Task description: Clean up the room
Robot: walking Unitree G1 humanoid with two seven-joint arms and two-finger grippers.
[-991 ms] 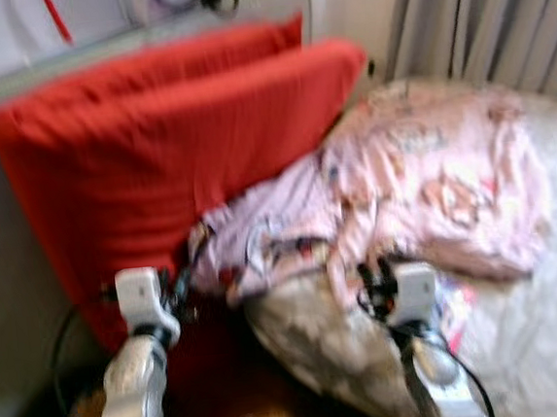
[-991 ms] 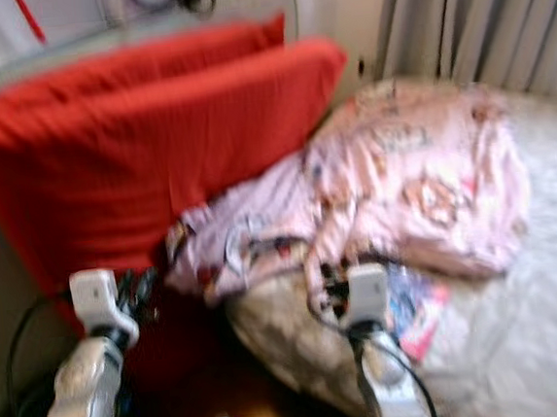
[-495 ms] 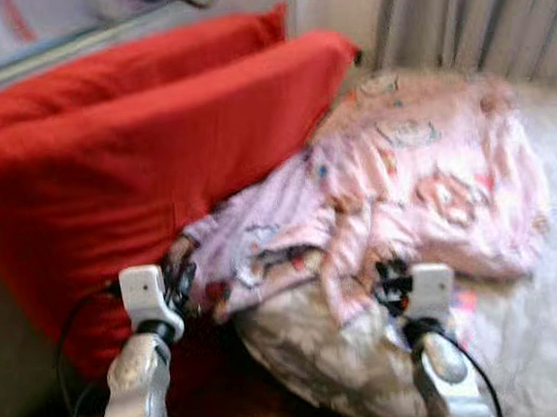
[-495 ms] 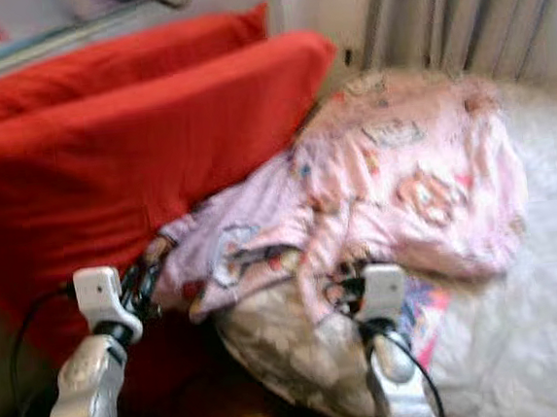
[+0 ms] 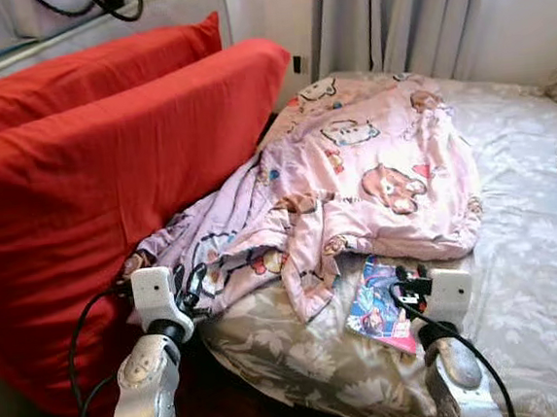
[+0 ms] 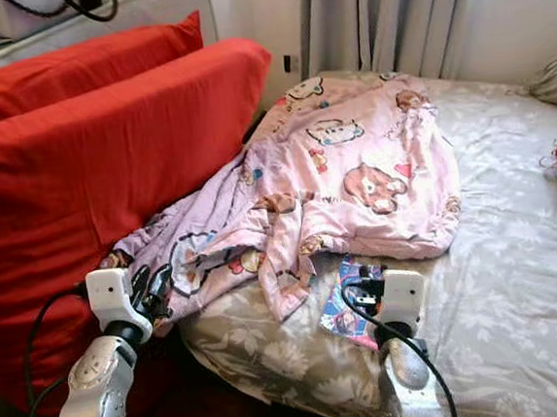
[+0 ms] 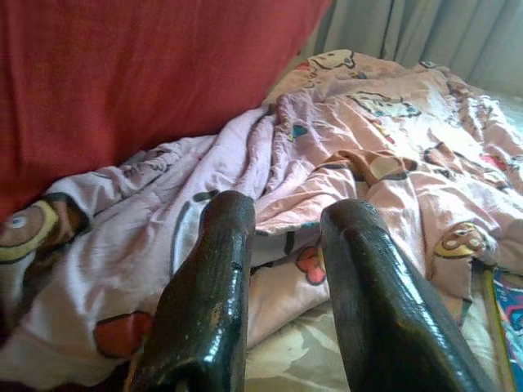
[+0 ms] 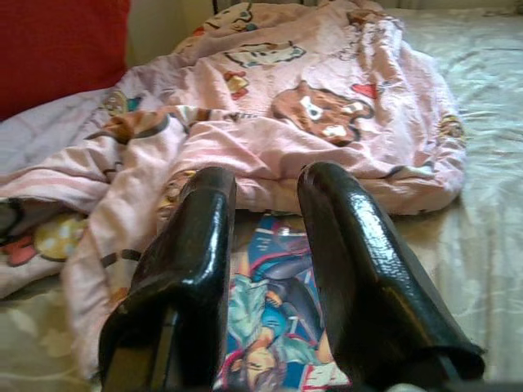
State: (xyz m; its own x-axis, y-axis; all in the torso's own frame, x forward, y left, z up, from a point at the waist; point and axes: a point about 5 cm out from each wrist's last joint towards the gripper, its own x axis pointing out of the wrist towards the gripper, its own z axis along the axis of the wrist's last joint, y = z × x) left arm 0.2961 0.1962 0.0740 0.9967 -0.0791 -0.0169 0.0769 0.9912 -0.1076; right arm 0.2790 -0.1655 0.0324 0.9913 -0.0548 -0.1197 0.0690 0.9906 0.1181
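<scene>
A crumpled pink cartoon-print blanket point(image 5: 354, 177) lies heaped across the bed point(image 5: 539, 234) with its grey leaf-pattern sheet, one end trailing against two large red cushions point(image 5: 110, 174) propped along the wall side, the clearest sign of what needs tidying. Partly tucked under the blanket's near edge is a colourful illustrated comic book point(image 5: 377, 309), flat on the sheet. The left end effector point(image 7: 282, 269) hovers just short of the blanket's lower folds beside the cushions, its two black fingers point(image 7: 214, 278) parted and holding nothing. The right end effector point(image 8: 265, 245) is likewise released, fingers apart, poised near the book and the blanket hem above it. Both arms appear raised in readiness to take hold, probably of the blanket first. Grey curtains point(image 5: 394, 18) hang behind the bed.
</scene>
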